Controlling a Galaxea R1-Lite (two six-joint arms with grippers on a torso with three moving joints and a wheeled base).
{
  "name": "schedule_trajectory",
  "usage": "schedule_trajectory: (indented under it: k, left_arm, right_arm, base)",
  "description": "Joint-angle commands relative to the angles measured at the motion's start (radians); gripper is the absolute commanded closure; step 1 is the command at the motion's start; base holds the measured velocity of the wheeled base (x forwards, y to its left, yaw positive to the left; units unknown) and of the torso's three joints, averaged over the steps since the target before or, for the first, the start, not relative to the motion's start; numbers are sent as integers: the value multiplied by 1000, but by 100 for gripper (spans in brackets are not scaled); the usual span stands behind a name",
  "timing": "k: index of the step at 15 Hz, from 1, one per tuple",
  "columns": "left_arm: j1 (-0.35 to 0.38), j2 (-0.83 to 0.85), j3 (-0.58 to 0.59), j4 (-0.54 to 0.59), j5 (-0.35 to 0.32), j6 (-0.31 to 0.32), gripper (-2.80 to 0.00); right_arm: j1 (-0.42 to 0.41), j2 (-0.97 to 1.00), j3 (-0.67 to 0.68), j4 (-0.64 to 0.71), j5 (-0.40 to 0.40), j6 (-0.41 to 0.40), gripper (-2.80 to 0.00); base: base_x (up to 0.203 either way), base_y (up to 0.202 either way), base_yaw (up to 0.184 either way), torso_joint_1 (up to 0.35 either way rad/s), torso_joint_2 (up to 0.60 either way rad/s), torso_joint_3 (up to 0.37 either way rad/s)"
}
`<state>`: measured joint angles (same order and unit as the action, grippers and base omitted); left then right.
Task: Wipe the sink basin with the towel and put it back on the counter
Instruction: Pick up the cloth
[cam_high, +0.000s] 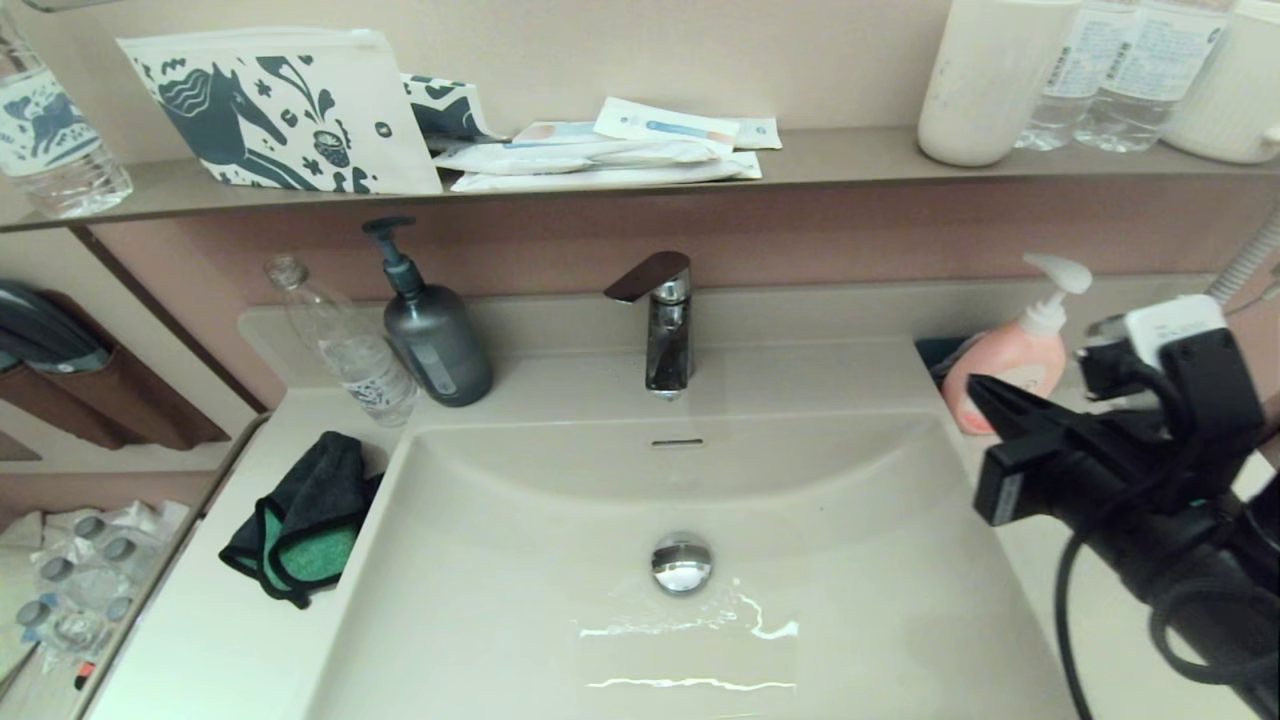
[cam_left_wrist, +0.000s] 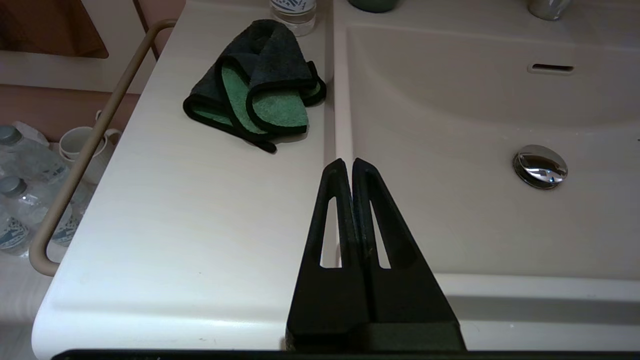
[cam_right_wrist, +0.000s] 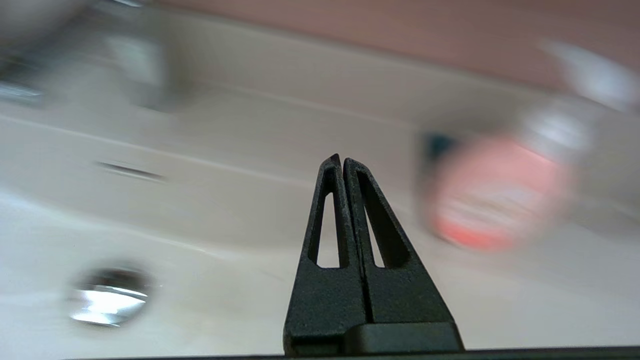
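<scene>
Nearest me, the right gripper hung closed and empty over the sink basin's right rim; the left gripper sat closed, idle. The towel lay untouched on the tabletop, left of the basin. Wiping looked not yet begun.

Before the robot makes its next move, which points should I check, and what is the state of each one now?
1. Towel lies on the counter, left of the sink basin, not in any gripper: ok.
2. Right gripper is empty and shut: not ok for grasping, it must open first.
3. Right gripper is above the right side of the basin, close to the pink soap bottle, far from the towel: not ok yet.
4. Left gripper is shut, empty, above the basin's left rim: ok.
5. Basin holds nothing loose, drain plug in place: ok.
6. Whether the basin was already wiped: cannot tell.
</scene>
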<state>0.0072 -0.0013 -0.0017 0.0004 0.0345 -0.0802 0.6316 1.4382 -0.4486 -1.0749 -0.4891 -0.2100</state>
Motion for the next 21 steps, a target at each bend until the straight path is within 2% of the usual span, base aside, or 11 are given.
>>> schedule_trajectory:
  k: [1,3,5,8,11,15,17,19,21]
  left_arm:
    - [0,1,0,0,1,-1,0]
    - [0,1,0,0,1,-1,0]
    - [0,1,0,0,1,-1,0]
    - [0,1,0,0,1,-1,0]
    - [0,1,0,0,1,-1,0]
    - [0,1,0,0,1,-1,0]
    - [0,1,0,0,1,-1,0]
    - [0,1,0,0,2,-1,0]
    - [0,1,0,0,1,-1,0]
  right_arm:
    - [-111,-143,89,-1,-2,-2,0]
    - [-271,-234,153,38,-1,-3,0]
    - [-396,-349,205,106,0,-3,0]
    - [-484,-552,243,271,-5,-6,0]
    - [-588,-801,231,523,-22,-26,0]
    - [-641,-1089,175,876,-36,-37,0]
    - [-671,-1180,140,1008,-46,-41,0]
    - [-670,-1214,127,1016,-15,-40,0]
    - [-654,-1259,153,1020,81,-38,0]
  base:
    - [0,0,0,0,0,0]
    - [0,0,0,0,0,0]
    - [0,0,0,0,0,0]
    - [0,0,0,0,0,0]
    - [0,0,0,0,0,0]
    - [0,0,0,0,0,0]
    - [0,0,0,0,0,0]
    - [0,0,0,0,0,0]
    - [0,0,0,0,0,0]
